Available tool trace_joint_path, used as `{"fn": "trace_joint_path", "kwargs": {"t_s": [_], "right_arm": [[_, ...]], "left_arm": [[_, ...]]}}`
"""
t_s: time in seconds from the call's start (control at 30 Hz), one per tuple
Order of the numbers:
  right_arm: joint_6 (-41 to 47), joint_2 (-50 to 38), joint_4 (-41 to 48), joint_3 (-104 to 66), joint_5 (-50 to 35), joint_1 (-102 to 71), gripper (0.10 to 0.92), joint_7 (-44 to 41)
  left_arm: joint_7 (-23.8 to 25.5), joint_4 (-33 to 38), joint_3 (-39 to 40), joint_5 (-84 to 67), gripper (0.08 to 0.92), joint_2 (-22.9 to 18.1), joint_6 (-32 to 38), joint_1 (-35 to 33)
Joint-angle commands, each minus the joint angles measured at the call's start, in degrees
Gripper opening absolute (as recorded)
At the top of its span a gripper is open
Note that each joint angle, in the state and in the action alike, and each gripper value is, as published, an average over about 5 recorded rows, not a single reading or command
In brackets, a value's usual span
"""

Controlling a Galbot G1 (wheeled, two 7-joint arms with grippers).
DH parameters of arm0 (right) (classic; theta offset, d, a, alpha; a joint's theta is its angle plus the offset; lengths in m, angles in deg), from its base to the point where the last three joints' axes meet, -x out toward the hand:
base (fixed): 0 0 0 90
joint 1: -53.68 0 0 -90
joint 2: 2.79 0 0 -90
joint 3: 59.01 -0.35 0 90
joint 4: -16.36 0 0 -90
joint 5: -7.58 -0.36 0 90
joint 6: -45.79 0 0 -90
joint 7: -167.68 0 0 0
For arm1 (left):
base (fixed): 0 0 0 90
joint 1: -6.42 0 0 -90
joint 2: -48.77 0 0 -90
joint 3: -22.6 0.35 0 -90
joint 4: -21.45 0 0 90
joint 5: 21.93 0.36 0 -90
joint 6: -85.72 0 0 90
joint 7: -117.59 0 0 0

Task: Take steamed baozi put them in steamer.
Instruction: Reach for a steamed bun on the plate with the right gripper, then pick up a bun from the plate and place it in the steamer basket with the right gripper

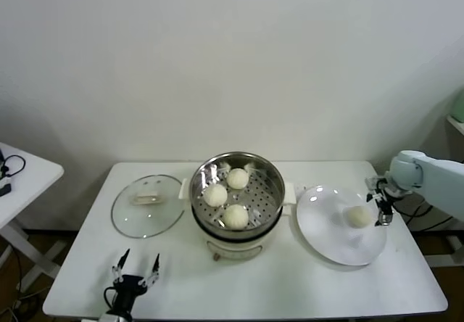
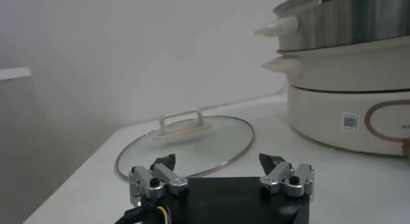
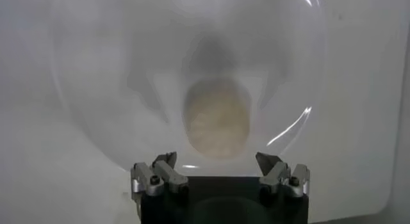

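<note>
Three steamed baozi (image 1: 227, 195) sit inside the steamer (image 1: 268, 184), a round steel basket on a white electric pot base at the middle of the white counter (image 1: 290, 278). They form a loose triangle: one toward the far rim, one toward the left, one toward the near rim, none clearly touching. The right part of the perforated floor is bare.

The fourth baozi (image 1: 357, 216) lies alone on the flat white plate (image 1: 322, 228) just right of the steamer, resting on the plate's right half. It is nearly round, so no long axis shows in the head view; in the right wrist view (image 3: 216, 118) it looks slightly oval, its longer dimension running toward and away from the gripper.

The right gripper (image 1: 381, 204) hangs at the plate's right edge, just beside that bun, its fingers (image 3: 160, 171) spread wide and holding nothing; the bun lies ahead of the gap between them.

The left gripper (image 1: 135, 271) is parked low at the counter's near-left edge, fingers (image 2: 163, 171) released and empty. The glass lid (image 1: 147, 206) lies flat, handle up, just left of the steamer. Bare counter runs along the near edge in front of the pot and plate.
</note>
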Motion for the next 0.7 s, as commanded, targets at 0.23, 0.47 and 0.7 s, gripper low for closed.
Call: {"fn": "trace_joint_path", "kwargs": {"t_s": [0.23,0.47,0.7], "right_arm": [[0.4,3.76,4.03,-6.25,1.01,-5.72,0.82,0.05],[0.57,3.42,2.99,-5.96,0.83,-5.15,0.718,-1.07],[1.0,2.51,-3.65,3.48,-8.48,8.39,0.529,-3.2]], "left_arm": [[0.01,0.19,0.0,0.04,0.823,0.21,0.01,-0.21],[0.02,0.28,0.01,0.06,0.823,0.18,-0.02,-0.22],[0.03,0.51,-0.25,0.0,0.823,0.34,-0.09,-0.21]]}}
